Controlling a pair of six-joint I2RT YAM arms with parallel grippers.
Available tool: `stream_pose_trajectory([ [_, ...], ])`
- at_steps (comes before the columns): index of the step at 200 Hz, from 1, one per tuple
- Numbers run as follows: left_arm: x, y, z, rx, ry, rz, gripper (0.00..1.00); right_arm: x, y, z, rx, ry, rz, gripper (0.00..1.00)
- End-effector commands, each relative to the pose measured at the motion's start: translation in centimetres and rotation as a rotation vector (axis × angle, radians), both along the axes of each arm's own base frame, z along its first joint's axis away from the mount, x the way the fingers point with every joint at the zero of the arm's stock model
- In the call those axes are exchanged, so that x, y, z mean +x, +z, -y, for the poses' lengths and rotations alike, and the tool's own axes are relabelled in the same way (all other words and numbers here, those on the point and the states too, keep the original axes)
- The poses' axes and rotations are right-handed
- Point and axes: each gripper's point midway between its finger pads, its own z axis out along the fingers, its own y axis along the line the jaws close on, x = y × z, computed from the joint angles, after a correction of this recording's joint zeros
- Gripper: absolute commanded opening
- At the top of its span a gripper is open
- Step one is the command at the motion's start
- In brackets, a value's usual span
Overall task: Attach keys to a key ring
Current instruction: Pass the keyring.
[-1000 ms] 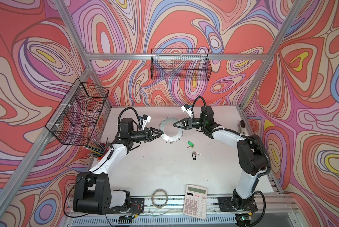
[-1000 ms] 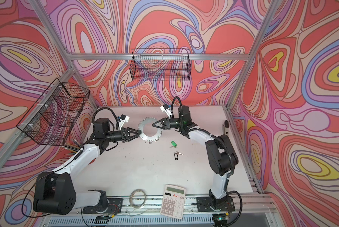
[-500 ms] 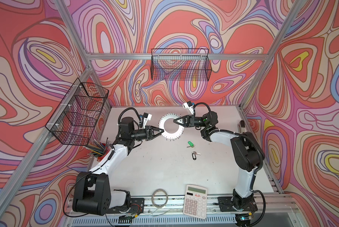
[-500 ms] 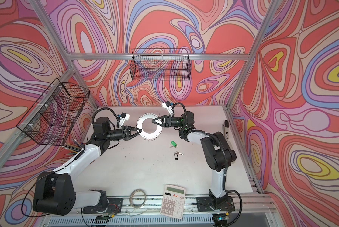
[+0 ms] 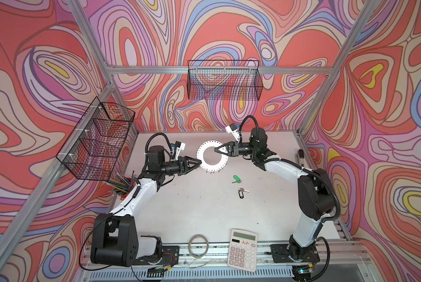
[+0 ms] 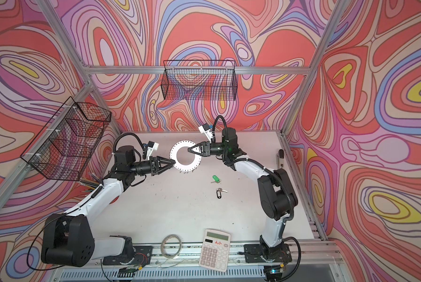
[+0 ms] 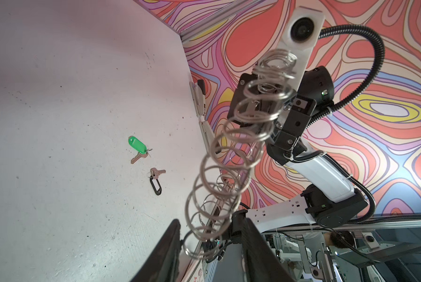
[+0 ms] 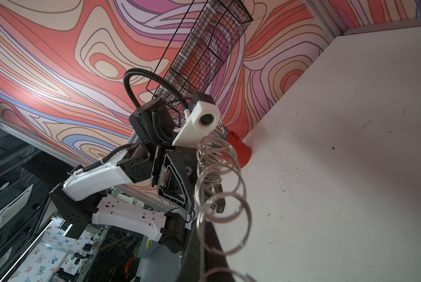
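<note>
While both arms reach in from opposite sides, you have the key ring up off the counter. Its flat face is turned upward, so the round centre hole shows plainly in both top views.

Your right fingers are closed tight on the inner edge of that hole, on the side nearer the right arm. Your left fingers stand part-way apart at the opposite, outer edge. The left wrist view shows the ring's fringed rim running between them. I cannot tell from any view whether either left finger actually presses on the metal.

Both keys lie loose on the counter, well apart from the ring and on your right arm's side of it. The green-tagged key is the nearer of the two to the ring. The black-tagged key lies close beside it, toward the front edge, and the two do not touch. A calculator sits at the front edge, between the two arm bases.
</note>
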Motion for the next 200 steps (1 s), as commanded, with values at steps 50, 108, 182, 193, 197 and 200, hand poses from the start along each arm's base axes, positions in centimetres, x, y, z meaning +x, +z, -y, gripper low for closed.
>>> stream_pose_trajectory([
  [50, 0.3, 0.8, -1.2, 0.003, 0.046, 0.061, 0.53, -1.0, 1.6, 0.5, 0.014, 0.02, 0.046, 0.0],
  [108, -0.2, 2.8, -0.5, -0.094, -0.018, 0.123, 0.54, -1.0, 3.2, 0.4, 0.057, 0.017, 0.045, 0.0],
  [182, -0.2, 4.0, 1.2, -0.14, -0.067, 0.138, 0.4, -1.5, 3.1, -0.8, 0.05, 0.019, 0.04, 0.0],
  [193, -0.3, 4.1, 1.3, -0.14, -0.066, 0.134, 0.33, -1.4, 2.7, -0.8, 0.036, 0.013, 0.038, 0.0],
  [197, -0.3, 4.1, 1.4, -0.14, -0.066, 0.132, 0.3, -1.5, 2.6, -0.9, 0.032, 0.013, 0.035, 0.0],
  [200, -0.3, 4.1, 1.4, -0.139, -0.065, 0.13, 0.27, -1.5, 2.6, -0.9, 0.032, 0.013, 0.037, 0.0],
])
